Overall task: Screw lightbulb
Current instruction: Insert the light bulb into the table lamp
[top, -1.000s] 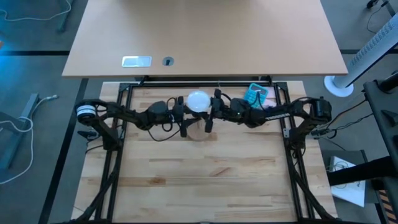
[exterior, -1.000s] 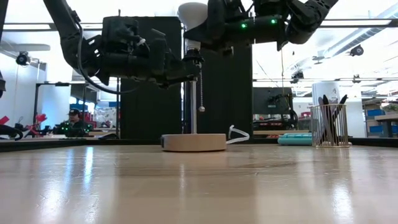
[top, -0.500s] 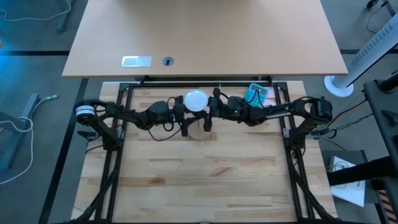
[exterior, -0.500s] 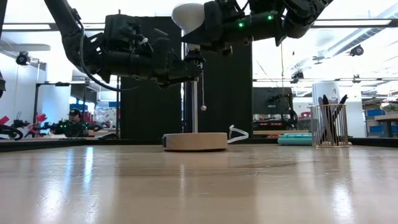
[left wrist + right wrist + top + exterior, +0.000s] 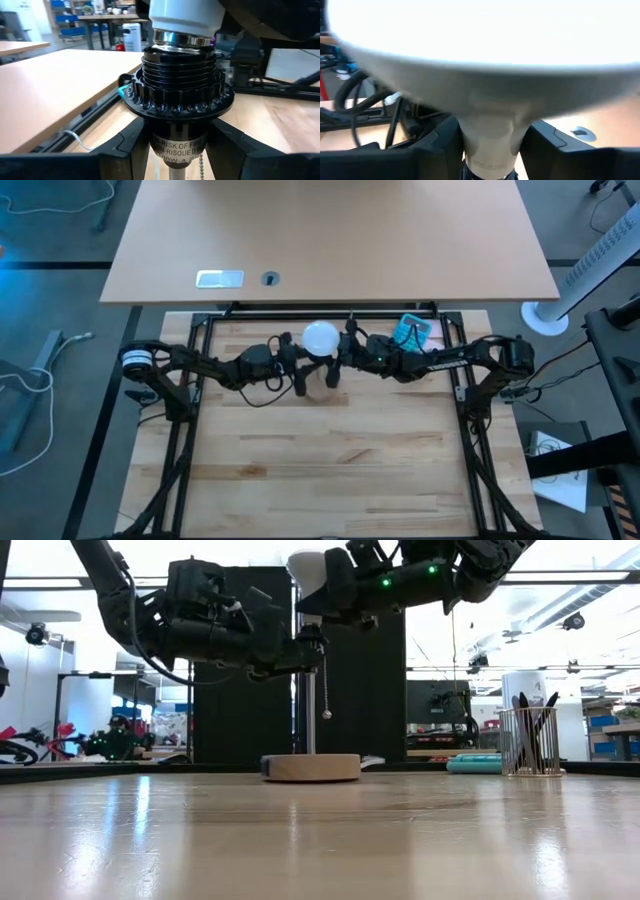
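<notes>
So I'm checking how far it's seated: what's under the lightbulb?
Under the lightbulb sits the black threaded socket, held by the left gripper. The right gripper clamps the bulb's neck. A metal band shows at the socket's mouth; the threads inside are hidden.

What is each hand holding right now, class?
Left hand: closed on the black socket, below its collar.
Right hand: closed on the bulb, at its neck.

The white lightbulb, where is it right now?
High view: the white round-globe lightbulb sits mid-table toward the far edge, atop the black ribbed socket, between the left tool and right tool.
</notes>
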